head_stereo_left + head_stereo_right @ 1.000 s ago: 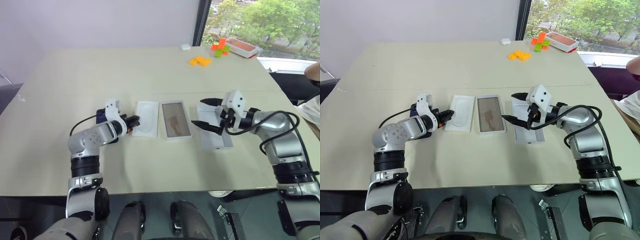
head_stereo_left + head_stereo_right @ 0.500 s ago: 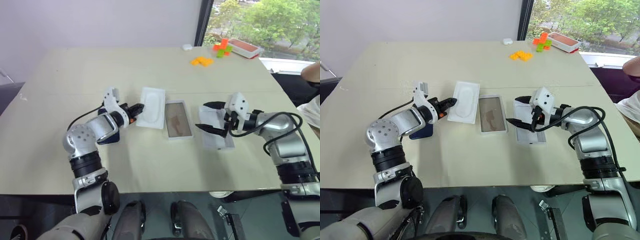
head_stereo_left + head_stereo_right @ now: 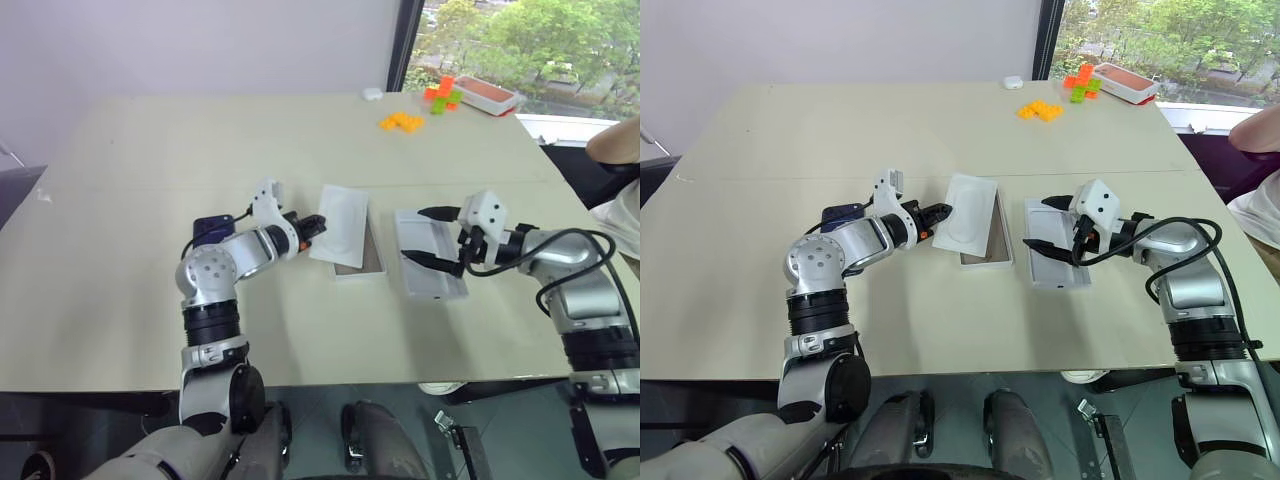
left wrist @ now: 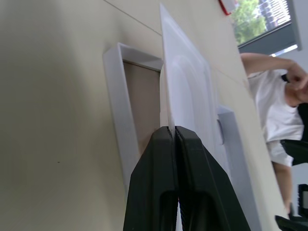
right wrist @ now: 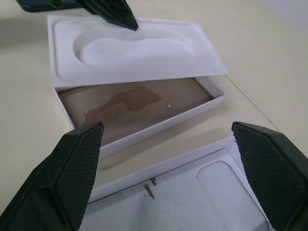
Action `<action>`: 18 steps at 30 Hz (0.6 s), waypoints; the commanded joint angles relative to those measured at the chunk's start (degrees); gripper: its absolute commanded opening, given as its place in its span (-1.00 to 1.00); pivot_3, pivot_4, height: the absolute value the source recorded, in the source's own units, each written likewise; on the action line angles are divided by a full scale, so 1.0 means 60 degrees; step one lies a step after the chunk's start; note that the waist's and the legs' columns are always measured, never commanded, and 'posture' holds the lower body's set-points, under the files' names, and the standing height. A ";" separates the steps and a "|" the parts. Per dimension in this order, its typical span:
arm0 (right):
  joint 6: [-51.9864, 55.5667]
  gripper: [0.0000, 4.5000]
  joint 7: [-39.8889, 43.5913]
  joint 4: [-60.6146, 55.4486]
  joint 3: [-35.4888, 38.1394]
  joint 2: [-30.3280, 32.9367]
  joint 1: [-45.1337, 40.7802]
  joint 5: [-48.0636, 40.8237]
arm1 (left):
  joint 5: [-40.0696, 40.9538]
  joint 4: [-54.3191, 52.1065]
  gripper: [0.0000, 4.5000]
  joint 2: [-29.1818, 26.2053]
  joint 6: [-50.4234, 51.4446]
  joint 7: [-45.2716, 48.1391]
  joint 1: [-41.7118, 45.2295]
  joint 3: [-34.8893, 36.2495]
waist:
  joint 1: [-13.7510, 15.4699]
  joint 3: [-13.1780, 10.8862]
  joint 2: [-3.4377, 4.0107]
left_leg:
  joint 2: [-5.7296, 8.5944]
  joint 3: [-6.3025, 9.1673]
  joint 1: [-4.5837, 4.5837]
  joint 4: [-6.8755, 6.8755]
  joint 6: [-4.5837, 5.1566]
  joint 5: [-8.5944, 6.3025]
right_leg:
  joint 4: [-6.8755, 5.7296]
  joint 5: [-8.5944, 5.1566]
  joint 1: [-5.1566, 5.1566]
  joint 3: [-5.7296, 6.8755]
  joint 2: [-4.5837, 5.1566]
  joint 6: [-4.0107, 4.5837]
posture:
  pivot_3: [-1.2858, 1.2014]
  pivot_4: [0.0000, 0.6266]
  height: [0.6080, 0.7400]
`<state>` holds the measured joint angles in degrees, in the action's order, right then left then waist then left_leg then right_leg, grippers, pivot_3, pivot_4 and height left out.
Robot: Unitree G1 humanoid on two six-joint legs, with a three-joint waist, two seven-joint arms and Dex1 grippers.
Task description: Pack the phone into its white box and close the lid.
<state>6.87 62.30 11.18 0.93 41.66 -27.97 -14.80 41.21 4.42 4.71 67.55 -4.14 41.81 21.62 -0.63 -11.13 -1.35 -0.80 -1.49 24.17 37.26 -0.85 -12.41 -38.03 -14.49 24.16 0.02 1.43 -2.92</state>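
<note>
My left gripper (image 3: 316, 222) is shut on the edge of the white oval-recessed insert (image 3: 340, 210). It holds the insert tilted just above the white box (image 3: 372, 262), whose tan floor (image 5: 144, 110) shows beneath. The insert covers much of the box. To the right, the lid (image 3: 430, 270) lies open side up on the table. My right gripper (image 3: 418, 234) hangs open above the lid with nothing between its fingers. The dark blue phone (image 3: 212, 229) lies on the table behind my left forearm, partly hidden.
Orange and green blocks (image 3: 402, 122), a red-and-white case (image 3: 487, 95) and a small white object (image 3: 372, 94) sit at the table's far right. A person's arm (image 3: 615, 140) shows at the right edge. The beige table (image 3: 150, 170) is wide around the box.
My left gripper has carried the insert to the right and upward, from the table left of the box to above the box. My right gripper stays open over the lid.
</note>
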 commanded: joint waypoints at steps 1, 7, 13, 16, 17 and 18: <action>-0.0128 1.00 -0.0075 -0.0400 0.0301 0.0085 -0.0036 -0.0129 | -0.0325 0.0108 -0.98 0.0175 -0.0668 0.0034 -0.0163 -0.0352 | 0.0004 0.0000 0.0000 | 0.0001 -0.0001 0.0000 0.0000 0.0000 0.0000 | 0.0001 0.0000 0.0000 -0.0001 0.0001 0.0000 | 0.03 -0.52 1.00; -0.0098 1.00 -0.0106 -0.0442 0.0283 0.0068 -0.0082 -0.0141 | -0.0651 0.0344 -0.98 0.0114 -0.0880 0.0454 -0.0220 -0.0929 | 0.0004 -0.0001 -0.0001 | -0.0001 0.0004 0.0000 -0.0002 0.0000 0.0000 | 0.0001 0.0000 0.0000 -0.0001 -0.0002 0.0000 | 0.03 -0.52 1.00; -0.0118 1.00 -0.0136 -0.0456 0.0266 0.0048 -0.0062 -0.0131 | -0.0560 0.0296 -0.40 0.0252 -0.0974 0.0636 -0.0207 -0.0979 | -0.0002 -0.0001 -0.0001 | 0.0000 0.0002 0.0002 -0.0001 0.0000 0.0000 | 0.0003 -0.0001 0.0000 -0.0001 -0.0001 -0.0001 | 0.03 -0.52 1.00; -0.0111 1.00 -0.0162 -0.0449 0.0238 0.0021 -0.0075 -0.0115 | -0.0484 0.0182 0.24 0.0231 -0.0886 0.0672 -0.0135 -0.0947 | 0.0003 -0.0001 -0.0001 | -0.0002 0.0005 0.0002 -0.0002 0.0000 0.0000 | 0.0003 -0.0001 0.0001 -0.0001 0.0000 -0.0001 | 0.03 -0.52 1.00; -0.0112 1.00 -0.0176 -0.0441 0.0216 -0.0001 -0.0089 -0.0103 | -0.0455 0.0178 0.47 0.0214 -0.0823 0.0619 -0.0087 -0.0873 | 0.0002 -0.0001 -0.0001 | -0.0002 0.0006 0.0002 -0.0002 0.0000 0.0000 | 0.0003 -0.0001 0.0001 0.0000 -0.0001 -0.0001 | 0.03 -0.52 1.00; -0.0108 1.00 -0.0193 -0.0436 0.0194 -0.0025 -0.0108 -0.0092 | -0.0432 0.0177 0.65 0.0177 -0.0798 0.0616 -0.0042 -0.0821 | 0.0000 -0.0001 -0.0001 | -0.0002 0.0005 0.0002 -0.0002 0.0000 0.0000 | 0.0003 -0.0001 0.0001 0.0000 -0.0001 -0.0001 | 0.03 -0.52 1.00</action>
<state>6.89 61.46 10.37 0.93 41.53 -27.87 -14.80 37.36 7.25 5.73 62.98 -0.89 40.27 16.54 -0.63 -11.13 -1.36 -0.81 -1.46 24.18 37.25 -0.85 -12.41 -38.01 -14.49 24.17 0.02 1.42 -2.92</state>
